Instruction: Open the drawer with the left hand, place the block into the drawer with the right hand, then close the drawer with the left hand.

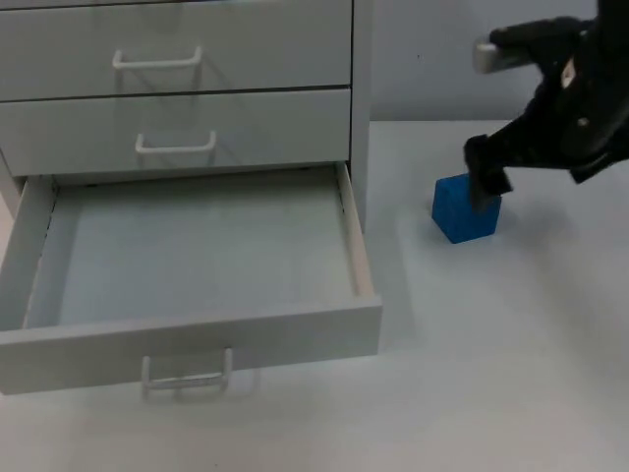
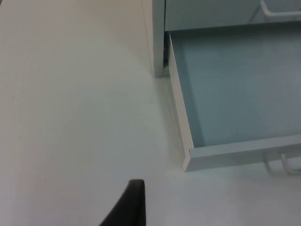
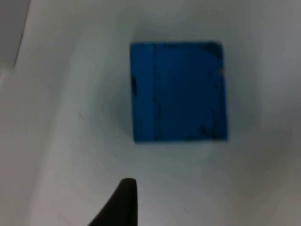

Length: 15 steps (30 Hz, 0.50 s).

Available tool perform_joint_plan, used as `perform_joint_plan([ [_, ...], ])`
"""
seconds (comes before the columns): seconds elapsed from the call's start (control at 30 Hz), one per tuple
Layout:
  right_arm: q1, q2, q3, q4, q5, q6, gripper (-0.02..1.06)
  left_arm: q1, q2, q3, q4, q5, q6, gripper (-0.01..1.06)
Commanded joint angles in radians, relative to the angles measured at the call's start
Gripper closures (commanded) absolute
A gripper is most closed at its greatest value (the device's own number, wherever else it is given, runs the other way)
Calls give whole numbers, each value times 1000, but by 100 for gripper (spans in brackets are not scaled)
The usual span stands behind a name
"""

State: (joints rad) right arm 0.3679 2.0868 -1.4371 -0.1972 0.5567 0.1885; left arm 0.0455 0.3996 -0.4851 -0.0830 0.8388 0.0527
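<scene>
The pale grey cabinet (image 1: 362, 59) stands at the back of the white surface (image 1: 491, 374), against the grey partition wall (image 1: 432, 49). Its bottom drawer (image 1: 197, 334), a pale grey tray with a white wire handle (image 1: 187, 376) on its front panel, is pulled fully out; the interior floor is bare. Two upper drawers, each with a white wire handle (image 1: 157, 61), sit flush with the cabinet front.

The small blue cube-shaped block (image 1: 462, 211) rests on the surface beside the cabinet, on the side of the right arm and apart from the drawer's side wall. In the right wrist view the block (image 3: 178, 92) lies flat on the surface with its top face square to the camera.

The right tool (image 1: 485, 180) is over the block, with a dark finger reaching down to the block's upper rear edge as seen from the top view. Whether it touches the block cannot be determined. The right wrist view shows one black fingertip (image 3: 120, 202) apart from the block, with bare surface between them; the tool is spread open, and the block is not gripped.

The left tool is seen in the left wrist view as one black fingertip (image 2: 129, 205) above bare surface, near the front corner of the drawer (image 2: 188, 155) and not touching it. Its spread cannot be determined.
</scene>
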Motion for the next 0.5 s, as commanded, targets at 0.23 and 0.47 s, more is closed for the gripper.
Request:
perform_joint_plan([
  [0.23,6,126,-71,27,-159,6,0,3,-5,2,6,-10,-6,0],
  [0.47,6,145,-71,27,-210,6,3,3,-5,2,6,-14,-6,0],
])
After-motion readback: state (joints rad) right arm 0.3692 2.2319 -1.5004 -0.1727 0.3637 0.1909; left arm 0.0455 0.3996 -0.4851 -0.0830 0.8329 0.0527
